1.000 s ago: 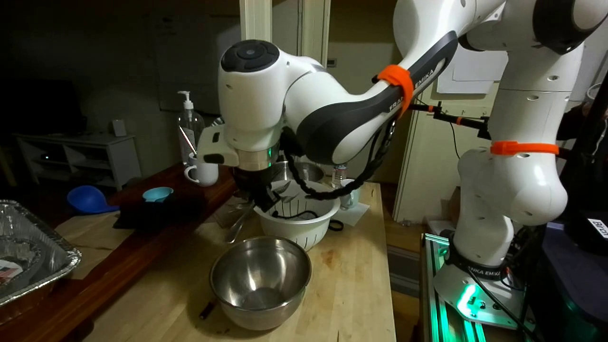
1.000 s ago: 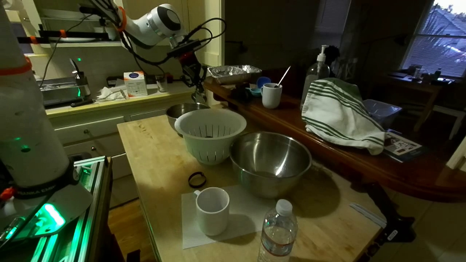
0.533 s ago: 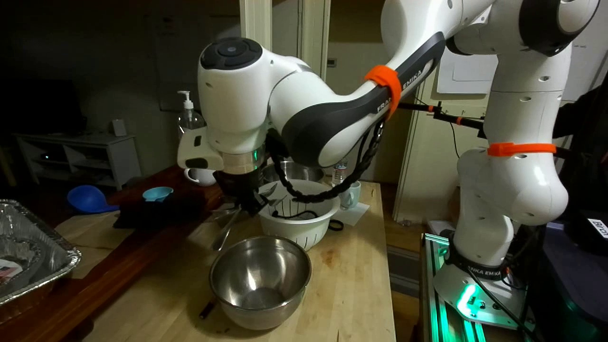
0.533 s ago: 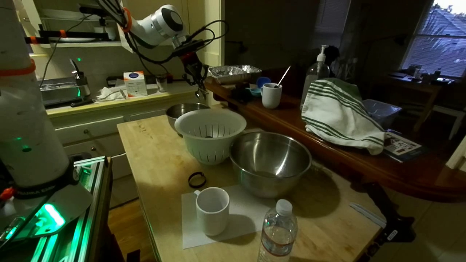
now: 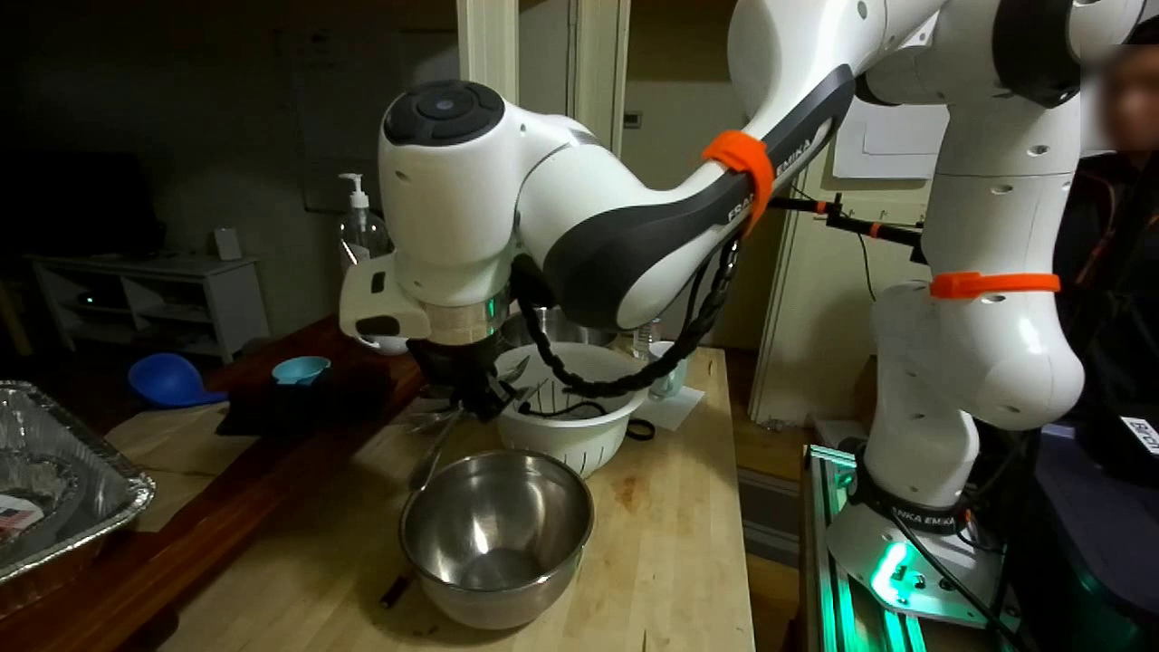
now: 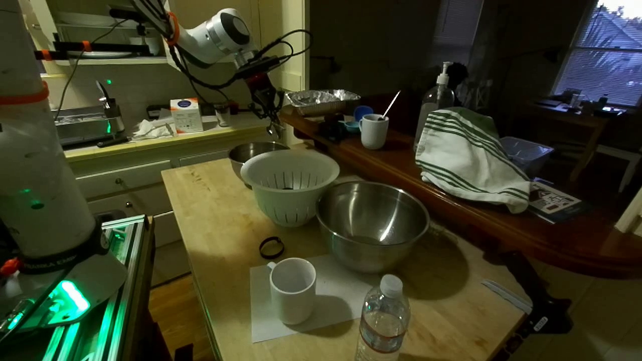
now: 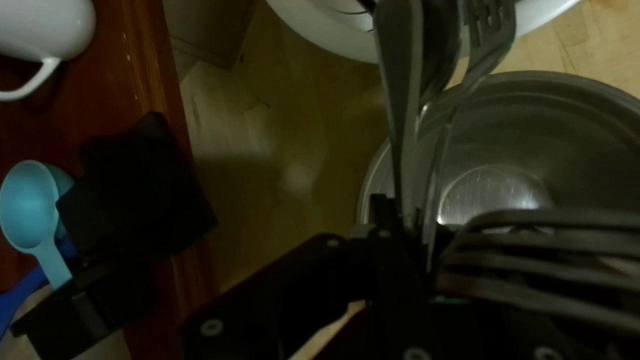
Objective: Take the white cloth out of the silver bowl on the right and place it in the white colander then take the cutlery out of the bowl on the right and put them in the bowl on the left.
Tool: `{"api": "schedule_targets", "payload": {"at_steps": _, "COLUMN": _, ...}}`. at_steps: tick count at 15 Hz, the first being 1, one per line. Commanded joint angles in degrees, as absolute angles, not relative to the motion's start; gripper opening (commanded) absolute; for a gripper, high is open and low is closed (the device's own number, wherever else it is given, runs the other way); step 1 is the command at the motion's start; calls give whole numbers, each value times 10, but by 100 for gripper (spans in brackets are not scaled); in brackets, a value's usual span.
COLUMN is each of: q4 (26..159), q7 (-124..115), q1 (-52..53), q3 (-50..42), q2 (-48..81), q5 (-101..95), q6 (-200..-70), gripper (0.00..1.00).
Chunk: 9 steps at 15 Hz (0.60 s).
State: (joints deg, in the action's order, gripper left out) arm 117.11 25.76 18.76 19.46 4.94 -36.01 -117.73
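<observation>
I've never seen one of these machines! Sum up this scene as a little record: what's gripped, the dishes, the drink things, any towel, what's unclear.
Gripped: several pieces of cutlery, forks among them
Jaws: shut on the cutlery, raised near a metal bowl
Strainer: white colander, standing between that bowl and another metal bowl
Drink things: white mug upright on a sheet of paper; capped clear bottle near it
Towel: white towel with green stripes, on the dark wooden counter
Unclear: what lies inside the colander

Colander [image 6: 286,206] between two bowls [image 6: 373,250]
</observation>
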Motion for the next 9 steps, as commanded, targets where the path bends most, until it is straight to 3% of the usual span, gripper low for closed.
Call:
{"api": "schedule_targets", "payload": {"at_steps": 1, "q4": 1205, "q7": 247, "q1": 199, "q3": 202, "q2": 36, "q5": -375, "q6": -1197, "gripper": 2}}
{"api": "schedule_targets", "payload": {"at_steps": 9, "q4": 1204, "q7": 244, "q1": 202, "q3": 200, "q2": 103, "q5": -378, "q6": -1287, "gripper": 2}}
